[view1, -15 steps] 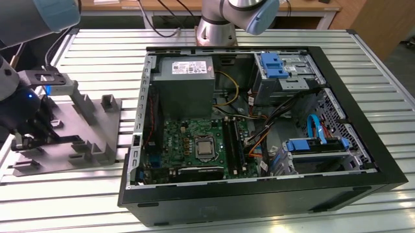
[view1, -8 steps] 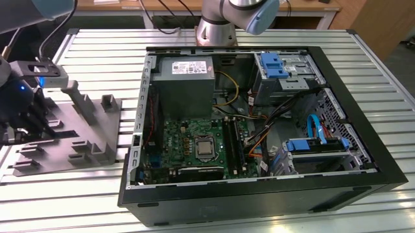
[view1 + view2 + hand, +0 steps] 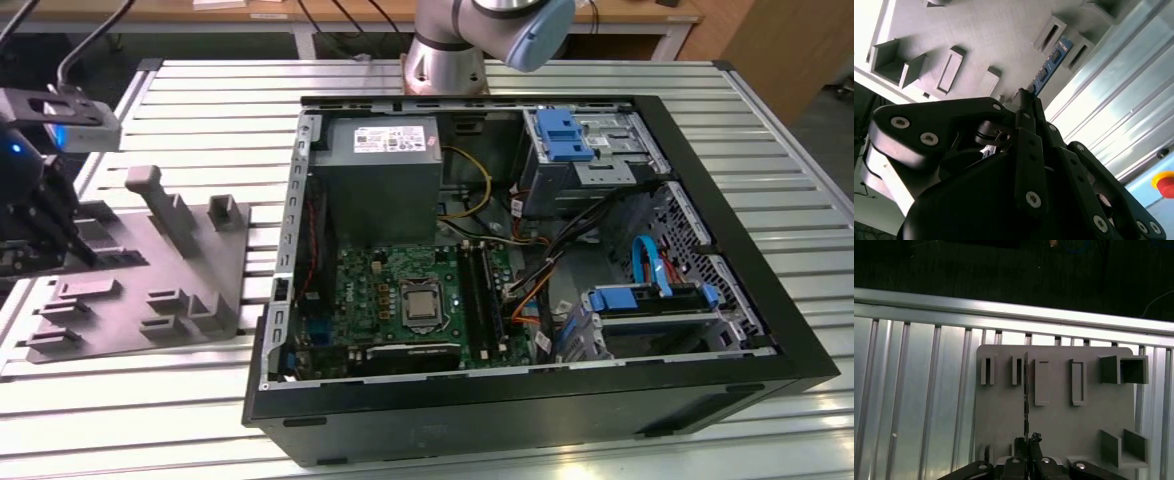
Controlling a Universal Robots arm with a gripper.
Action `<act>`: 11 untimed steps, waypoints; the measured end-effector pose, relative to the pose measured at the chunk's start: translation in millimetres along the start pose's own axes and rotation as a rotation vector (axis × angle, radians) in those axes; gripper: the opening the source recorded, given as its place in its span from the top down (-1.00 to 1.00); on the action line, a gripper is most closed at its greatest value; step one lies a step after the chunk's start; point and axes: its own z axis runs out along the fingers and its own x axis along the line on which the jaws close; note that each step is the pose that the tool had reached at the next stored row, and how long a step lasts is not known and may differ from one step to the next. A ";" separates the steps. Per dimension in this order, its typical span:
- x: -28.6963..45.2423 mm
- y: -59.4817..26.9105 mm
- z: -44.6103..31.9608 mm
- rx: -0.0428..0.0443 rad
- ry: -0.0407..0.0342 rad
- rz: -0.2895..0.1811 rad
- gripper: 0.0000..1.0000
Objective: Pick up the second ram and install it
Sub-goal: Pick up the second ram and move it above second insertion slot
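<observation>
The second ram [image 3: 1025, 390] shows as a thin dark strip seen edge-on over the grey moulded tray [image 3: 1059, 425]. In the second wrist view the ram [image 3: 1050, 66] is a blue board with small chips, sticking out past the fingertips. My gripper [image 3: 1027, 440] [image 3: 1024, 97] is shut on one end of the stick, just above the tray's narrow slots [image 3: 988, 371]. In the exterior view the gripper [image 3: 54, 245] hangs over the tray [image 3: 147, 290] at the exterior view's left, apart from the open computer case [image 3: 534, 250].
The case lies on its side on a slatted metal table [image 3: 214, 120], with the motherboard [image 3: 400, 300] and its memory slots [image 3: 481, 295] exposed. Cables and blue drive brackets [image 3: 641, 300] crowd the case's right. Upright blocks [image 3: 167, 205] stand on the tray. The arm's base [image 3: 447, 60] is behind the case.
</observation>
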 end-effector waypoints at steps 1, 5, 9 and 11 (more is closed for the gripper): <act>-0.3 0.2 -4.4 0.0001 -0.0001 0.000 0.73; -1.8 1.0 -26.8 0.0000 0.0000 0.000 0.73; -3.0 1.6 -45.0 0.0001 -0.0001 0.000 0.73; -3.6 2.0 -54.0 0.0000 0.0000 0.000 0.73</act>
